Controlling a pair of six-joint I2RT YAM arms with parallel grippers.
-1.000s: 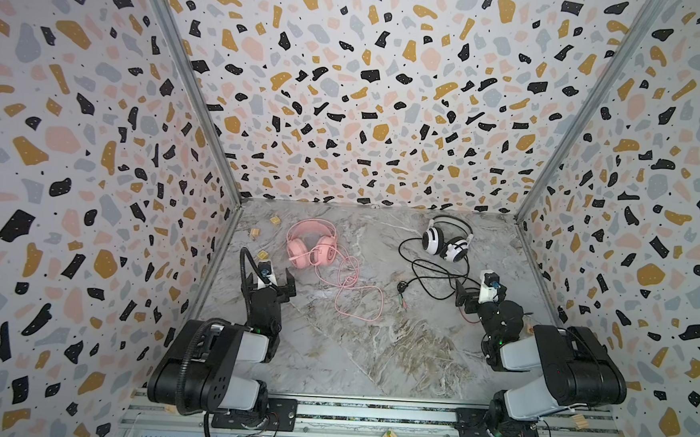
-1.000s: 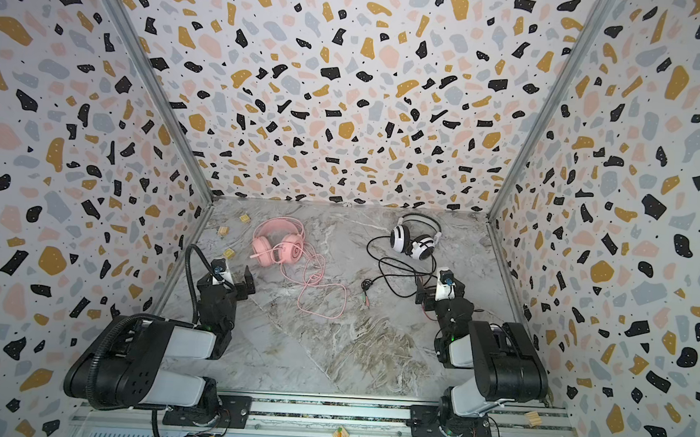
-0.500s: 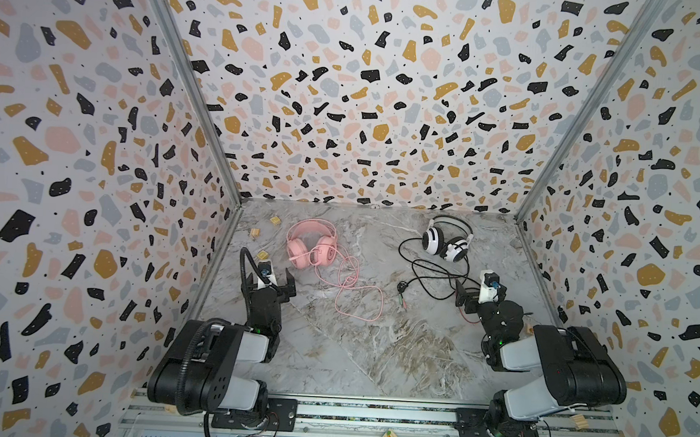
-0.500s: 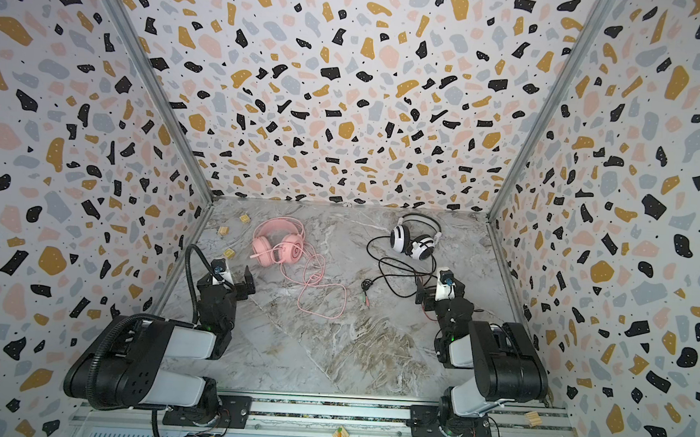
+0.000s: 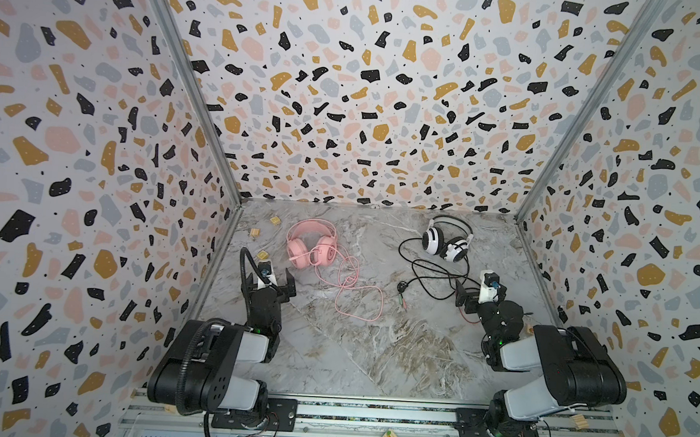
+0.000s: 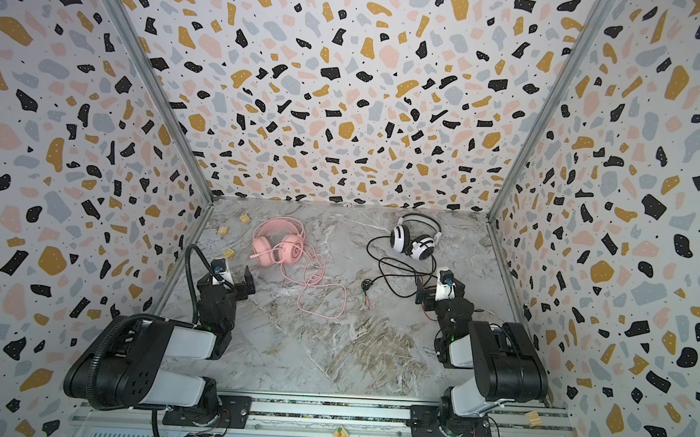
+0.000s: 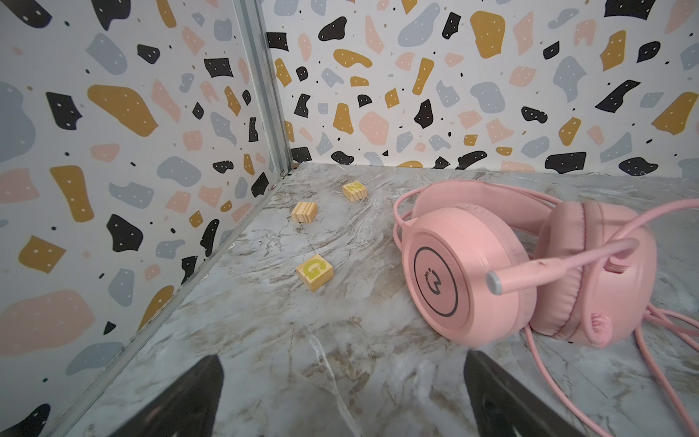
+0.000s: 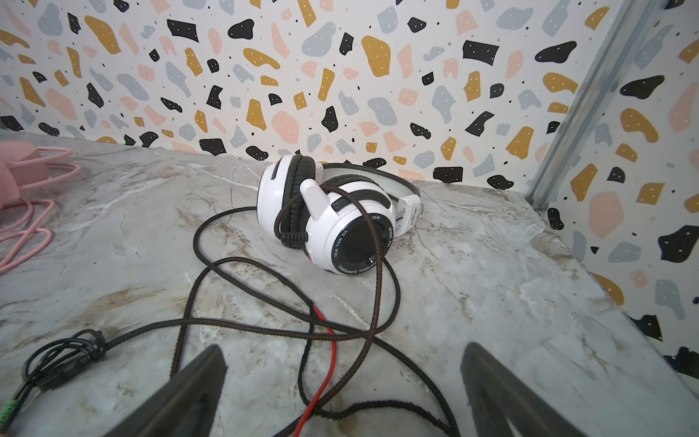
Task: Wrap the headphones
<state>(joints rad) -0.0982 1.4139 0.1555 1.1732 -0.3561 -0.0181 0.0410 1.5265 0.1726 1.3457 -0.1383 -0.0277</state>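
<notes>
Here, in both top views, three small wooden blocks [image 5: 262, 255] lie at the left edge of the marble worktop [image 5: 373, 354]. Just below them in the frame, the left gripper [image 5: 271, 283] sits low over the worktop. It is released, its jaws spread wide with nothing between them. In the left wrist view its dark fingers [image 7: 181, 401] frame bare marble short of the headset.

To its right, left of centre, lie the pink headphones [image 5: 311, 246]. The headband arches toward the upper edge of the frame and the two earcups sit side by side, so the long axis runs nearly left to right. The microphone boom [image 5: 302, 256] points left. The pink cord [image 5: 356, 299] trails from the right cup toward the lower right in loose loops.

Right of centre, the black cord [image 5: 432, 274] sprawls in wide, unwrapped loops, with its plug [image 5: 401, 288] lying to the lower left of its headset. The white-and-black headphones [image 5: 446, 244] rest at the upper right. Their cups line up from upper left to lower right and the band arches toward the upper edge.

Farthest right, the right gripper [image 5: 479, 296] is likewise released and grips nothing. In the right wrist view, loops of the black cord lie on the marble between and ahead of its fingers.
</notes>
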